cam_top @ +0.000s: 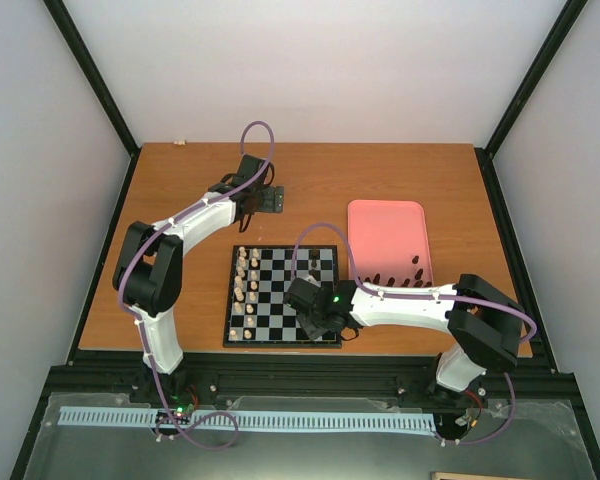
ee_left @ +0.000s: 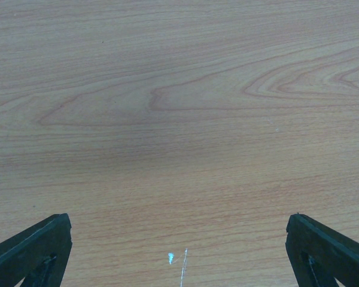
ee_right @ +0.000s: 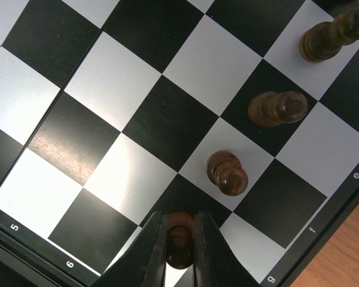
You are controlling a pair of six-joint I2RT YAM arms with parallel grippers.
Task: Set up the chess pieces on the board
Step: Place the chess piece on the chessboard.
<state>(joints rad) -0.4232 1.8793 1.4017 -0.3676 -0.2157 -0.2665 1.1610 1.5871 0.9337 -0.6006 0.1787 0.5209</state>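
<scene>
Your right gripper (ee_right: 179, 219) has its fingers clamped on a small dark piece, the held piece (ee_right: 179, 242), over the near right corner of the board (ee_right: 137, 119), by the edge marks 6 and g. Whether its base touches the square yet cannot be told, so lower straight down until it does. Centre it on the square next in line with the three dark pieces (ee_right: 227, 173) that already stand in a straight run just beyond your fingertips. Part the fingers only a little and lift straight up. The nearest of the three is just beside the fingers, and a sideways pull would likely knock it over. These pieces are light and narrow-based, so I expect them to topple at a slight brush. Further left on the board, the pale pieces (cam_top: 245, 283) fill two columns, well apart from your work. To the right of the board lies the tray (cam_top: 385, 208), with more dark pieces (cam_top: 395, 278) at its near end waiting to be fetched. Keep the arm high when crossing back over the set row. Farthest off, the left gripper (ee_left: 178, 218) hangs with fingers wide apart over bare table (ee_left: 179, 89), holding nothing, and it blocks nothing.
</scene>
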